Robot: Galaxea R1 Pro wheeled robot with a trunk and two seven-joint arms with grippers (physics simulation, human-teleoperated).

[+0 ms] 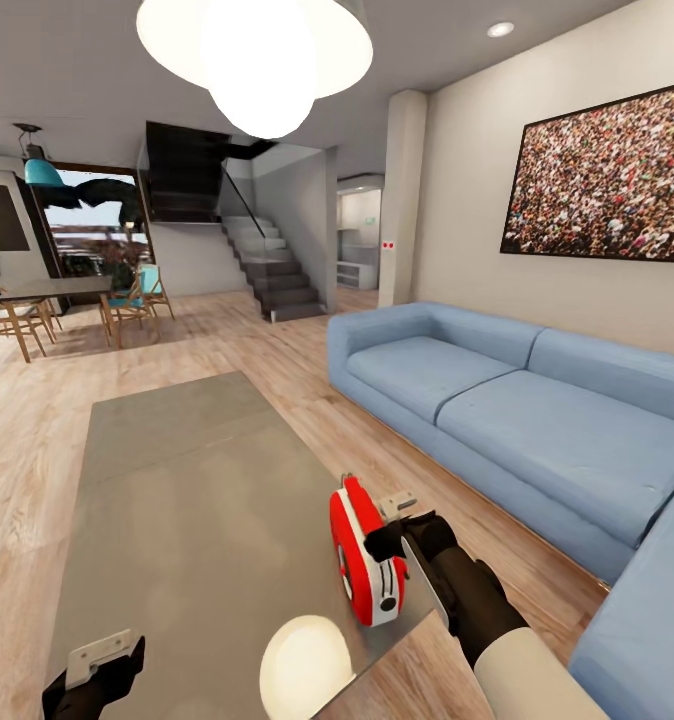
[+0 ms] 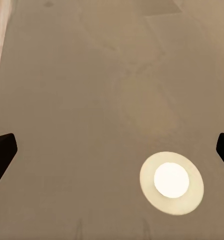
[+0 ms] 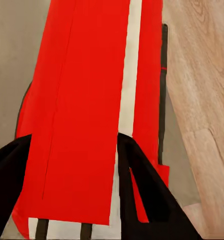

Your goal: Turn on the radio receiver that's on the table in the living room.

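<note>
The glossy red radio receiver (image 1: 365, 560) with its white middle band stands on edge at the near right corner of the grey-beige table (image 1: 177, 470). My right gripper (image 1: 392, 530) comes at it from the sofa side and is shut on it. In the right wrist view the red body (image 3: 82, 100) sits between the two black fingers (image 3: 141, 190), with the table (image 3: 7, 60) beneath. Its dial is not visible. My left gripper (image 1: 102, 665) hovers open over the table's near left part, its fingertips (image 2: 2, 150) wide apart above bare tabletop (image 2: 67, 75).
A large blue sectional sofa (image 1: 517, 410) runs along the right, close to the table's right edge. Wood plank floor (image 3: 201, 75) lies between them. A lamp reflection (image 2: 171, 181) glows on the tabletop. A dining table with chairs (image 1: 37, 290) and stairs (image 1: 277, 270) stand far back.
</note>
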